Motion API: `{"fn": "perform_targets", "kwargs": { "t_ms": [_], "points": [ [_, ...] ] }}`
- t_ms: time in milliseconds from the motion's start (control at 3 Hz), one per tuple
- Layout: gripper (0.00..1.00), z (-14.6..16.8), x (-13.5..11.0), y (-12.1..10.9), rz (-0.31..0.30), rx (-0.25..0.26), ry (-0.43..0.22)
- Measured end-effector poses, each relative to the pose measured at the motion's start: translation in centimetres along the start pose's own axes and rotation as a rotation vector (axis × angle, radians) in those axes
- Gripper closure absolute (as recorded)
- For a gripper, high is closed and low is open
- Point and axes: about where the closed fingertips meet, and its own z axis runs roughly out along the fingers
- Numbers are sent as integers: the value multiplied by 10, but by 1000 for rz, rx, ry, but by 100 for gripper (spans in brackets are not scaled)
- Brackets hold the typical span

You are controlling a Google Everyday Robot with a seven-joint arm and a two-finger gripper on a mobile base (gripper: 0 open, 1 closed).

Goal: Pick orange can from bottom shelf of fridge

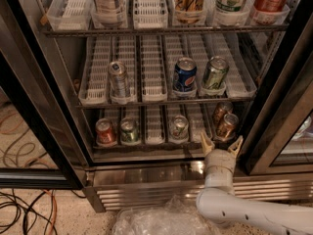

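Observation:
The fridge (58, 106) stands open with its racks in view. On the bottom shelf (155, 131) the orange can (227, 125) stands at the front of the rightmost lane. A second copper-coloured can (221, 110) stands right behind it. My gripper (221, 144) is open and empty, its fingers pointing into the fridge. It sits just below and in front of the orange can, at the shelf's front edge, not touching the can.
A red can (105, 131), a green can (129, 130) and a silver-green can (178, 127) stand on the same shelf to the left. A blue Pepsi can (185, 75) is on the rack above. The black door frame (274, 111) is close on the right. Crumpled plastic (156, 222) lies on the floor.

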Motion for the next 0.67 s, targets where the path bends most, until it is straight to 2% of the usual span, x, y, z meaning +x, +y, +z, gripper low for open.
{"fn": "perform_targets", "kwargs": {
  "t_ms": [667],
  "points": [
    [23, 6, -13, 0, -1, -1, -60]
  ]
}}
